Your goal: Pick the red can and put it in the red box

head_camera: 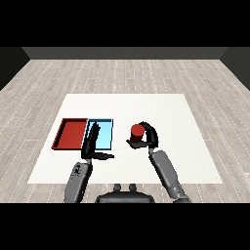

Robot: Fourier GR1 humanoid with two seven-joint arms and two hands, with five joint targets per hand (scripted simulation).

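No readable txt, labels, brands or nos. anywhere: can, trays & table all plain.

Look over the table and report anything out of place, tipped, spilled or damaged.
Nothing stands out. The red can is upright, with the right hand curled round it, right of both trays. The red tray and light blue tray lie side by side. The left hand is open over the blue tray's near edge.

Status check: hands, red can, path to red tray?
Right hand curled round red can, right of both trays. Left hand open, over light blue tray. Red tray holds nothing; left hand and blue tray lie between.
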